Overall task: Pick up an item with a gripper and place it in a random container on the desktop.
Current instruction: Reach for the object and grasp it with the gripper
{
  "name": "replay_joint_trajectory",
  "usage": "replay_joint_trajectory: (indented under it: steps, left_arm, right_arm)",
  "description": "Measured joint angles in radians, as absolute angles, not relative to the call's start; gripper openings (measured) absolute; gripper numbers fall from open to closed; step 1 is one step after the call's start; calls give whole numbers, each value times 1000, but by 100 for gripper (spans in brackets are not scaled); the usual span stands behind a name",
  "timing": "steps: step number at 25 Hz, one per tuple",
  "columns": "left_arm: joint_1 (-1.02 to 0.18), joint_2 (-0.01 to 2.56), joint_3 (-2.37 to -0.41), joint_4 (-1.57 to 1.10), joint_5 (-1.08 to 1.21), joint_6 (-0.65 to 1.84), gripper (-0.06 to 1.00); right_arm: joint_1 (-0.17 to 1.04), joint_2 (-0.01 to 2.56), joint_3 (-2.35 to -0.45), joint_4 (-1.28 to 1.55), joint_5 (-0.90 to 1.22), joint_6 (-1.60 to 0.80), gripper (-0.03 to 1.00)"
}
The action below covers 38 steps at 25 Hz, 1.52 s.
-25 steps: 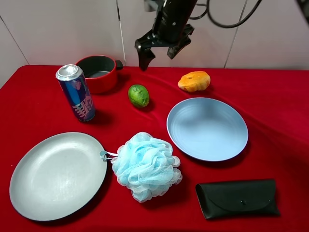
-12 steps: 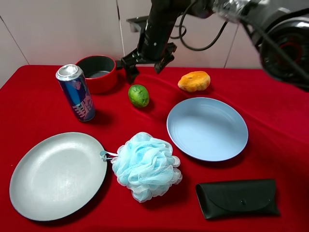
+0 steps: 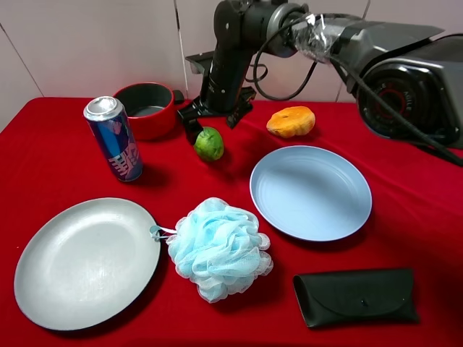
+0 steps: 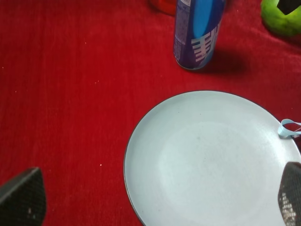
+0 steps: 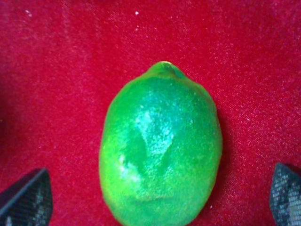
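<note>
The green lime (image 3: 209, 144) lies on the red cloth (image 3: 405, 144) between the red pot and the light-blue plate (image 3: 311, 192). My right gripper (image 3: 211, 121) hangs open directly over the lime, one finger on each side of it. In the right wrist view the lime (image 5: 161, 150) fills the middle, and the two fingertips (image 5: 26, 200) stand wide apart at the picture's corners. My left gripper (image 4: 155, 200) is open in front of the grey plate (image 4: 211, 160); its arm does not show in the high view.
A red pot (image 3: 147, 108) and a blue can (image 3: 114, 138) stand at the back left. An orange-yellow bun-like object (image 3: 290, 121) lies behind the blue plate. A grey plate (image 3: 87, 262), a blue bath pouf (image 3: 218, 247) and a black case (image 3: 356, 296) lie in front.
My right arm has come down and to the left, from high over the back of the table to just above the lime. Nothing on the table has moved.
</note>
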State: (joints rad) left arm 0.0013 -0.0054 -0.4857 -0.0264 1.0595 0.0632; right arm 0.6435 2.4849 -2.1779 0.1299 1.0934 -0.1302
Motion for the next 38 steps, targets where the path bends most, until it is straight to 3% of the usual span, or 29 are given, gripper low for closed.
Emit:
replay_joint_trajectory:
  steps: [28, 33, 38]
  left_arm:
    - [1, -5, -486, -26, 1059, 63, 100]
    - [1, -5, -486, -26, 1059, 63, 100]
    - [1, -5, -486, -26, 1059, 63, 100]
  right_arm:
    - [644, 2569, -2180, 134, 1002, -125, 69]
    - [644, 2569, -2180, 121, 1025, -124, 48]
    - [644, 2569, -2181, 117, 1028, -123, 46]
